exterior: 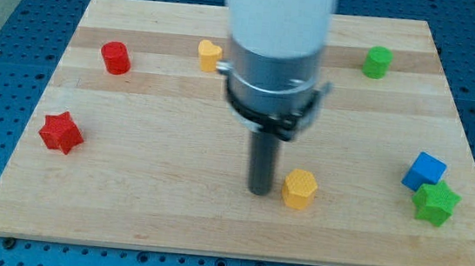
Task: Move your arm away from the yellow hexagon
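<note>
Sitting upright, yellow hexagon [299, 189] is just right of my tip [259, 190].

The arm [278, 32] is cut off at the view's top.

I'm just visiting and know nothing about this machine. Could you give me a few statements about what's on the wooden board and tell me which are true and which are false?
1. My tip sits just to the view's left of the yellow hexagon. True.
2. The blue block lies alone at the view's left. False: it is at the view's right, beside the green star.
3. Two red blocks lie at the view's left: a red cylinder and a red star. True.
4. There is only one yellow block. False: a second yellow block lies near the top.
</note>
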You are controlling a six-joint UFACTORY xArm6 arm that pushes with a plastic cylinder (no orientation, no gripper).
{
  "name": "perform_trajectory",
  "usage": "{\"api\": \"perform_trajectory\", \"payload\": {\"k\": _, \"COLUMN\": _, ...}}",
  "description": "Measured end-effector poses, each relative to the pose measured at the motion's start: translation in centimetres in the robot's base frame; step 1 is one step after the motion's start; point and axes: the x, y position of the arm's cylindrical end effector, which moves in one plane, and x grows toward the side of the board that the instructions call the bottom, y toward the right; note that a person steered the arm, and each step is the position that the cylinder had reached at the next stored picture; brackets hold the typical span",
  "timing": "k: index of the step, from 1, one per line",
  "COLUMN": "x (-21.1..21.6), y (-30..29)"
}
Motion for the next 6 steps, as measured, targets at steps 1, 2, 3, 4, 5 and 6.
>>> {"api": "perform_trajectory", "payload": {"k": 1, "x": 0.3, "y": 6.7}}
{"api": "perform_trajectory", "payload": {"k": 2, "x": 0.3, "y": 10.3}}
{"api": "perform_trajectory", "payload": {"k": 3, "x": 0.8, "y": 10.2}}
{"api": "perform_trajectory", "payload": {"k": 4, "x": 3.3, "y": 4.2}}
{"api": "perform_trajectory", "payload": {"k": 5, "x": 4.1, "y": -6.7}}
{"api": "perform_trajectory", "payload": {"k": 6, "x": 4.1, "y": -19.6}}
